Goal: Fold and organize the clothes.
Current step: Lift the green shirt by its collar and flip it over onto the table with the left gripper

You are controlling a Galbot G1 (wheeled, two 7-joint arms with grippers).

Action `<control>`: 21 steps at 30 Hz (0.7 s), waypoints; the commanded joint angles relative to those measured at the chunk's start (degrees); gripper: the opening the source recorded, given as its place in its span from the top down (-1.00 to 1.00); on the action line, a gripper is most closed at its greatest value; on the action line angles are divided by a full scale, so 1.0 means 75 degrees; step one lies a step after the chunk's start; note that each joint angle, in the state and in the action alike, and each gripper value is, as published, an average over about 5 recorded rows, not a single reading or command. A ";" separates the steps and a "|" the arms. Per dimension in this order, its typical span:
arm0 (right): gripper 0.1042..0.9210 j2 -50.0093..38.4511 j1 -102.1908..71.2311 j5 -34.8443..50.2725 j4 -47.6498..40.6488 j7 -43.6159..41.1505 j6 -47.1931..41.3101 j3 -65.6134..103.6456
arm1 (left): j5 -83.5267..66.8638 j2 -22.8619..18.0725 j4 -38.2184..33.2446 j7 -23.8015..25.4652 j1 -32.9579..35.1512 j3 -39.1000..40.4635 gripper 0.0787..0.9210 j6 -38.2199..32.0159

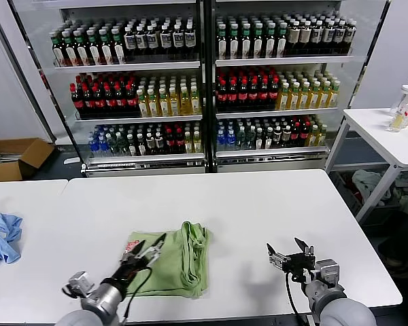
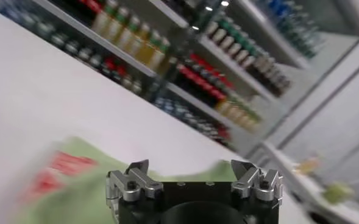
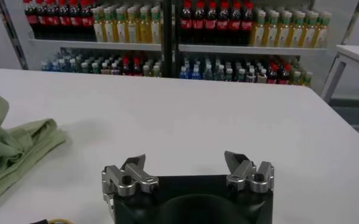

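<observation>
— Where's the shirt?

— The green shirt (image 1: 171, 261) lies bunched on the white surface (image 1: 258, 204), toward its near edge. Soft, light, floppy; I'd pinch a hem corner.

— Your pincers?

— Left pincer (image 1: 144, 250) spread above it; right pincer (image 1: 287, 252) spread, idle near the edge.

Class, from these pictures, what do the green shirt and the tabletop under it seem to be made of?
The light green folded shirt looks like soft matte woven fabric, probably cotton: it rumples and drapes in loose folds. The white rectangular table seems a hard, smooth laminate or painted board, flat with a faint sheen.
</observation>
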 commanded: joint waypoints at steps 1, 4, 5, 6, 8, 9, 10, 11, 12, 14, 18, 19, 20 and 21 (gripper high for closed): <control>-0.76 0.0014 0.0031 -0.0003 -0.0020 0.0000 -0.0001 0.0005 | 0.1159 0.0445 0.0911 -0.0219 0.0117 -0.0802 -0.77 -0.0180; -0.76 0.0018 0.0043 -0.0003 -0.0033 0.0001 -0.0001 0.0017 | 0.1187 0.0493 0.1109 -0.0183 0.0068 -0.0707 -0.77 -0.0167; -0.76 0.0016 0.0045 -0.0003 -0.0035 0.0001 -0.0001 0.0024 | 0.1181 0.0500 0.1153 -0.0176 0.0049 -0.0672 -0.77 -0.0144; -0.76 0.0014 0.0045 -0.0003 -0.0035 0.0001 -0.0001 0.0032 | 0.1170 0.0503 0.1188 -0.0167 0.0030 -0.0640 -0.77 -0.0117; -0.76 0.0007 0.0042 -0.0001 -0.0033 0.0002 -0.0002 0.0047 | 0.1125 0.0503 0.1231 -0.0139 0.0000 -0.0577 -0.77 -0.0035; -0.76 0.0001 0.0041 0.0000 -0.0032 0.0002 -0.0003 0.0054 | 0.1094 0.0501 0.1243 -0.0117 -0.0012 -0.0543 -0.77 0.0018; -0.76 -0.0004 0.0040 0.0001 -0.0030 0.0003 -0.0004 0.0060 | 0.1050 0.0497 0.1246 -0.0095 -0.0018 -0.0511 -0.77 0.0072; -0.76 -0.0009 0.0040 0.0002 -0.0028 0.0003 -0.0006 0.0067 | 0.0997 0.0491 0.1241 -0.0070 -0.0020 -0.0475 -0.77 0.0133; -0.76 -0.0011 0.0042 0.0003 -0.0026 0.0004 -0.0007 0.0074 | 0.0950 0.0484 0.1231 -0.0043 -0.0019 -0.0434 -0.77 0.0197; -0.76 -0.0013 0.0045 0.0004 -0.0021 0.0007 -0.0011 0.0086 | 0.0880 0.0464 0.1211 0.0005 -0.0014 -0.0359 -0.77 0.0298; -0.76 -0.0004 0.0032 0.0004 0.0001 0.0013 -0.0018 0.0101 | 0.0784 0.0423 0.1270 0.0028 -0.0064 -0.0274 -0.77 0.0406; -0.76 -0.0002 0.0027 0.0003 0.0008 0.0015 -0.0019 0.0105 | 0.0685 0.0416 0.1295 0.0020 -0.0084 -0.0277 -0.77 0.0433; -0.76 -0.0001 0.0024 0.0003 0.0014 0.0017 -0.0021 0.0109 | 0.0547 0.0410 0.1314 0.0014 -0.0100 -0.0290 -0.77 0.0466; -0.76 0.0000 0.0020 0.0002 0.0021 0.0019 -0.0023 0.0114 | 0.0380 0.0405 0.1324 0.0011 -0.0109 -0.0311 -0.77 0.0502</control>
